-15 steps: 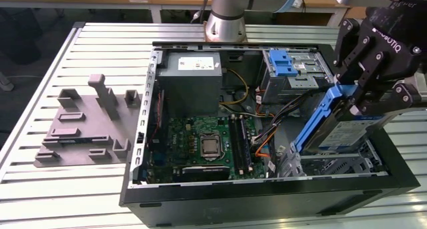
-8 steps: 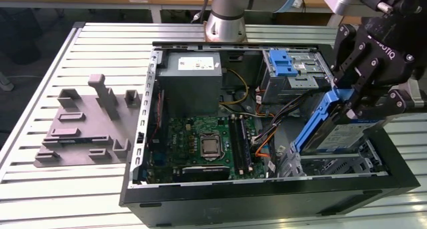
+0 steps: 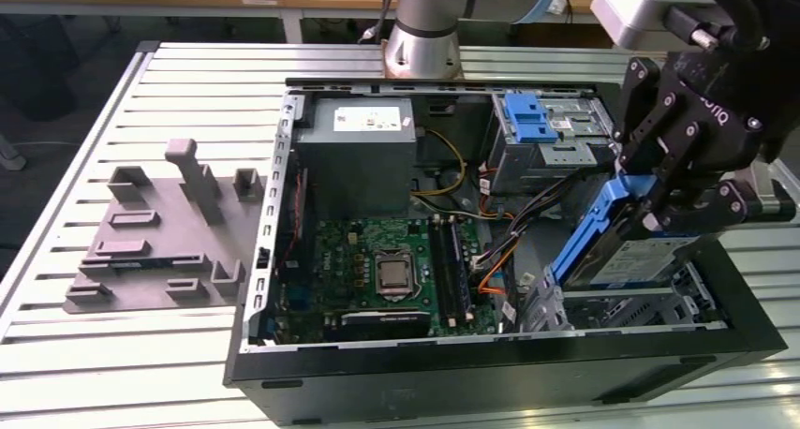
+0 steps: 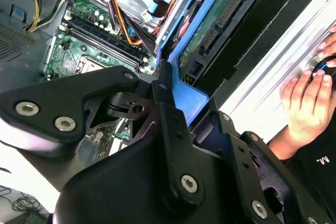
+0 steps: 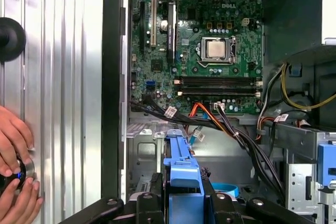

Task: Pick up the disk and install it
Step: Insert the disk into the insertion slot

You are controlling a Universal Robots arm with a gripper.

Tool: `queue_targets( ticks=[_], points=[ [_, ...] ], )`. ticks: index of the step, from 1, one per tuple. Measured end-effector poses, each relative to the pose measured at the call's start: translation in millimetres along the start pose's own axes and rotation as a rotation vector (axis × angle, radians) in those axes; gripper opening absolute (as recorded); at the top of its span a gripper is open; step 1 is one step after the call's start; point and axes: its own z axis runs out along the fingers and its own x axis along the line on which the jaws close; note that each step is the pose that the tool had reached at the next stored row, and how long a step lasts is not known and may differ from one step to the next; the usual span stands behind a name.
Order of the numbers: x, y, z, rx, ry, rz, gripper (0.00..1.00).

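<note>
The black two-fingered gripper [image 3: 653, 202] is clamped on the flat silver hard drive with its blue plastic bracket [image 3: 621, 251], holding it tilted on edge above the drive bay at the front corner of the open black computer tower [image 3: 500, 373] — on the exterior view's right. The drive's lower end sits just over the grey metal cage there; whether it touches the cage I cannot tell. In the second wrist view the gripper [image 4: 173, 95] pinches the blue bracket, the disk [image 4: 215, 19] showing its green underside. In the first wrist view the bracket's blue end [image 5: 181, 169] stands between the fingers, with the green motherboard [image 5: 199, 40] beyond. The tower lies on a slatted aluminium table [image 3: 187, 92], right beside a grey moulded fixture plate [image 3: 156, 232] — a person's hand [image 5: 13, 145] rests on the table beside the case
</note>
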Motion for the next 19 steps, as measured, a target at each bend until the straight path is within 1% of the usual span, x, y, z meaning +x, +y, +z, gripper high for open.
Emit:
queue_targets(
  ticks=[19],
  points=[
    [0.8,-0.3,28.8,0.0000,0.0001,0.000,0.36]
  ],
)
